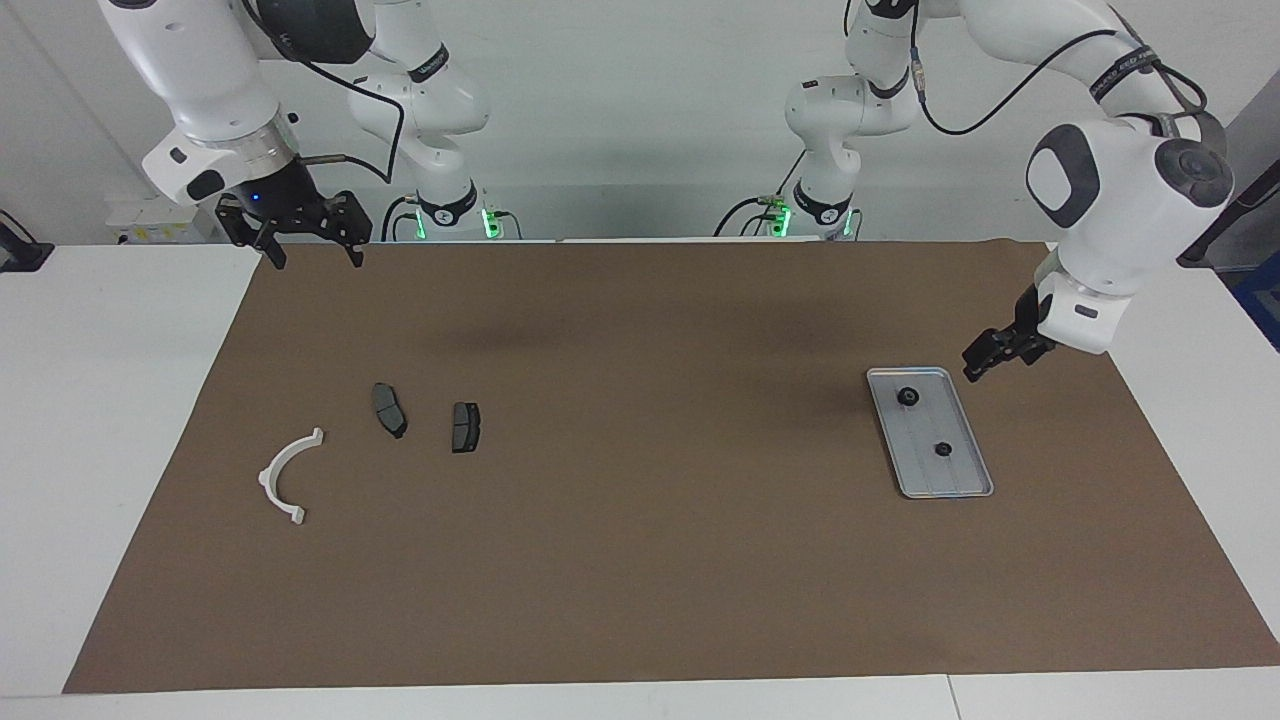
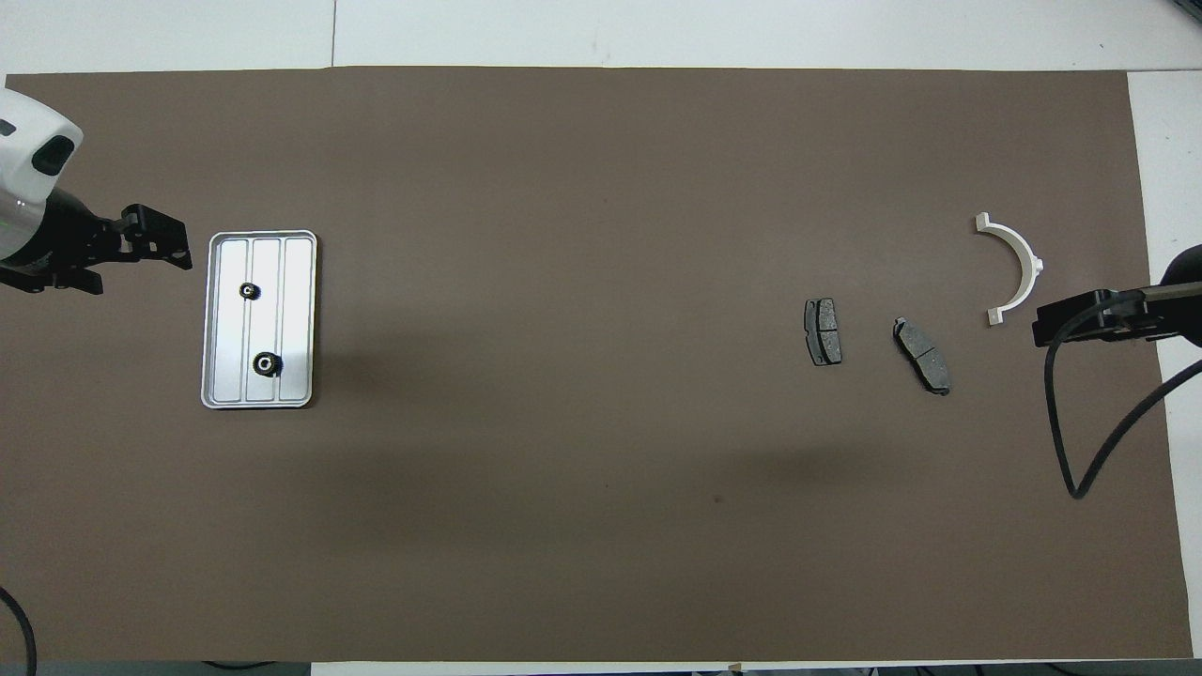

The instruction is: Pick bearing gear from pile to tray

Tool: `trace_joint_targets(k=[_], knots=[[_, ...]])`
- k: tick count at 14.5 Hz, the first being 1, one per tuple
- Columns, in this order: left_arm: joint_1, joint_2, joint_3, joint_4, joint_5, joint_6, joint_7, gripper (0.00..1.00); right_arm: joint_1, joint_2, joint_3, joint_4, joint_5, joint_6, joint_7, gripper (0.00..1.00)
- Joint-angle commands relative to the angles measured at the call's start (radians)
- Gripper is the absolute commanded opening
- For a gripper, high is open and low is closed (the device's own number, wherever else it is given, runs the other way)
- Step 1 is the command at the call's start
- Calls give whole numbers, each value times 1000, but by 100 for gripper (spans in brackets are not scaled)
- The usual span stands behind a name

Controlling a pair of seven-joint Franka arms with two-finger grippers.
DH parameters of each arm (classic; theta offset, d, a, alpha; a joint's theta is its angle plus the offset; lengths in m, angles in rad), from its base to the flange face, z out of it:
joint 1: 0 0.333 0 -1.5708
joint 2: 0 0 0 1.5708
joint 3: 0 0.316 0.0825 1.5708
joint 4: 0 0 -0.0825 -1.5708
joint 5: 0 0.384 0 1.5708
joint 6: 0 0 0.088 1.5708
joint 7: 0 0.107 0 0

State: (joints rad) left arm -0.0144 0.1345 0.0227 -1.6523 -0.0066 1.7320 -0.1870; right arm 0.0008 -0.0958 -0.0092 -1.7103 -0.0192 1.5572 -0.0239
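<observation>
The silver tray (image 1: 965, 438) (image 2: 299, 319) lies on the brown mat toward the left arm's end of the table. Two small black bearing gears rest in it, one (image 1: 908, 397) (image 2: 268, 363) nearer the robots and one (image 1: 942, 449) (image 2: 248, 291) farther. My left gripper (image 1: 980, 362) (image 2: 141, 266) hangs open and empty in the air over the mat just off the tray. The pile lies toward the right arm's end: a white arc bracket (image 1: 285, 478) (image 2: 1019, 268) and two dark brake pads (image 1: 389, 409) (image 1: 465, 426). My right gripper (image 1: 320, 258) (image 2: 1094, 314) waits open, raised over the mat's edge by the robots.
The brown mat (image 1: 640, 560) covers most of the white table. A black cable (image 2: 1066, 441) hangs from the right arm over the mat near the pile. The brake pads (image 2: 823, 331) (image 2: 922, 355) lie side by side, a little apart.
</observation>
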Motion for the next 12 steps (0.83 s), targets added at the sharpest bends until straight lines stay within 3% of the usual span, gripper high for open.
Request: trace_joint_targets(k=[1,8,12], knots=[[-7,-100,-4,-23,5,-101,9,100,-12,-28,9,-35,22,20,1,100],[-29,-165,-6,-37,4,-206,9,100,-13,-28,9,-35,22,20,1,100],[-30,-168,-4,-41,4,-201,6,100,-13,-28,8,-35,21,20,1,100]])
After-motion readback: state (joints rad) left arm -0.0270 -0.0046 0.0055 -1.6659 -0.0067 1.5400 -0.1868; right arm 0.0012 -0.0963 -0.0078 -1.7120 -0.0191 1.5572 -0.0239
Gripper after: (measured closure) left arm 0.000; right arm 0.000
